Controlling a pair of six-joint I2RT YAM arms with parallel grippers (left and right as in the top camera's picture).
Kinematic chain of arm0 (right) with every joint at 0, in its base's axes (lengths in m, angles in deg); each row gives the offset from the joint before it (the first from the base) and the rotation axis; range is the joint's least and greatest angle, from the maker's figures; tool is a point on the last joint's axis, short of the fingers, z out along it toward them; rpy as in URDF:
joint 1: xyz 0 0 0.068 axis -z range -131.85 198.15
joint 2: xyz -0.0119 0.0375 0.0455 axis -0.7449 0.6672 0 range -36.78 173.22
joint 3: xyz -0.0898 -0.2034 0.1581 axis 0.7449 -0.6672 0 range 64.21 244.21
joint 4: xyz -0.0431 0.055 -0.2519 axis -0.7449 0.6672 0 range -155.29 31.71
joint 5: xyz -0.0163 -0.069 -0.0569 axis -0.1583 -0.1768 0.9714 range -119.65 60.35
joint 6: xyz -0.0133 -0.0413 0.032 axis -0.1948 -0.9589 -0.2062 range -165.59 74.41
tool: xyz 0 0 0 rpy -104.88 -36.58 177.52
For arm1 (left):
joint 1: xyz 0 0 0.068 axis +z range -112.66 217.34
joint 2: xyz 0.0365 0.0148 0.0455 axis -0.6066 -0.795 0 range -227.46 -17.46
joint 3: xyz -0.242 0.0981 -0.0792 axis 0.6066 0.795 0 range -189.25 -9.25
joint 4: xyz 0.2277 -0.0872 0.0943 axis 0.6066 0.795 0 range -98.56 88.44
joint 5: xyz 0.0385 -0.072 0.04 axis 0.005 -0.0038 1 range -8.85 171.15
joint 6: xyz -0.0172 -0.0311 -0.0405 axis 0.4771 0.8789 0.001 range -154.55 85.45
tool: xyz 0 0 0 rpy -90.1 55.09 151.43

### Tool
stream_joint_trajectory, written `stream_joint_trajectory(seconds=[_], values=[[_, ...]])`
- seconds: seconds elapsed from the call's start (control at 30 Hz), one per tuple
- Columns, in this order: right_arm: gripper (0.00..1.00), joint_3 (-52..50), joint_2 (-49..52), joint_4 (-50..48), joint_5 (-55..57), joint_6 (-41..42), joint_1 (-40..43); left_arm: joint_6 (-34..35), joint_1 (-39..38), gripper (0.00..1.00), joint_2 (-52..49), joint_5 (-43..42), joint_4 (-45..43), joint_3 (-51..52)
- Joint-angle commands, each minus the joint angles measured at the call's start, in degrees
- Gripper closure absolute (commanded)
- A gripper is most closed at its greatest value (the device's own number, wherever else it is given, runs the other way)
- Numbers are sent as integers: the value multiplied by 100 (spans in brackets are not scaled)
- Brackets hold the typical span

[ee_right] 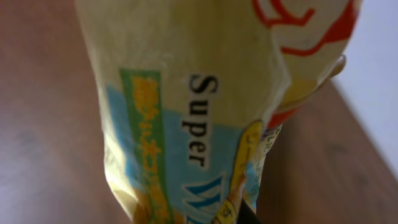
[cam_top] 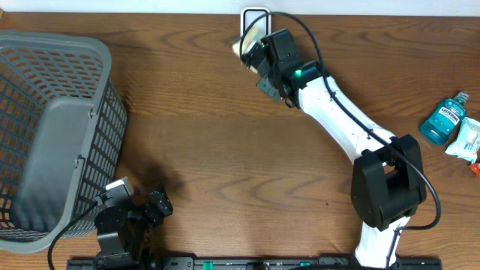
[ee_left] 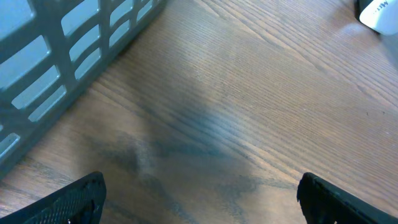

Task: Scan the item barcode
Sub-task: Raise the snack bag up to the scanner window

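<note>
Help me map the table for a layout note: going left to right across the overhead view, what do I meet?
basket → left gripper → yellow packet, held in the right gripper → blue bottle

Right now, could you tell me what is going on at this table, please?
The right gripper is shut on a yellow packet and holds it at the far edge of the table, beside a white-framed object, seemingly for scanning. The left gripper hangs open and empty near the grey basket. A blue bottle lies at the right.
</note>
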Motion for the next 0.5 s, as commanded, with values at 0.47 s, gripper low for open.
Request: stream_joint_trajectory(seconds=[0.47], values=[[99,479,946,-1744,1735,-1161,229,-50,11,2,33,31,17,-48]])
